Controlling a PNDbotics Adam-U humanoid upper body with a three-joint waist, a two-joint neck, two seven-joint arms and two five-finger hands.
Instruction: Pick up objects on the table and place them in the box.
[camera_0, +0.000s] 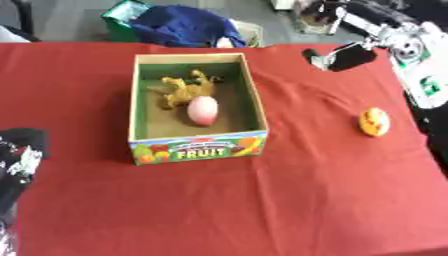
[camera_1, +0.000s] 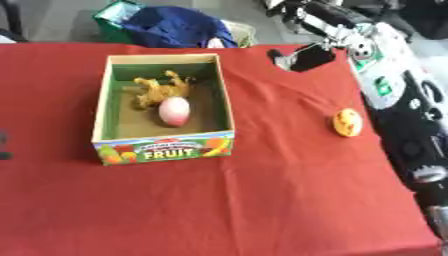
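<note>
Left hand (camera_0: 19, 152) low at the near left edge of the red counter (camera_0: 262, 210); whether its fingers are apart or together cannot be told.

Right of it stands the open box (camera_0: 197, 149), marked FRUIT on its near wall, holding a pink egg-shaped piece (camera_0: 202, 110) and, just beyond it, a brownish-yellow toy (camera_0: 186, 88). Well to the right an orange-yellow object (camera_0: 374, 122) lies alone on the cloth. The right hand (camera_1: 296, 58) hovers at the far right, dark fingers spread apart, gripping nothing.
</note>
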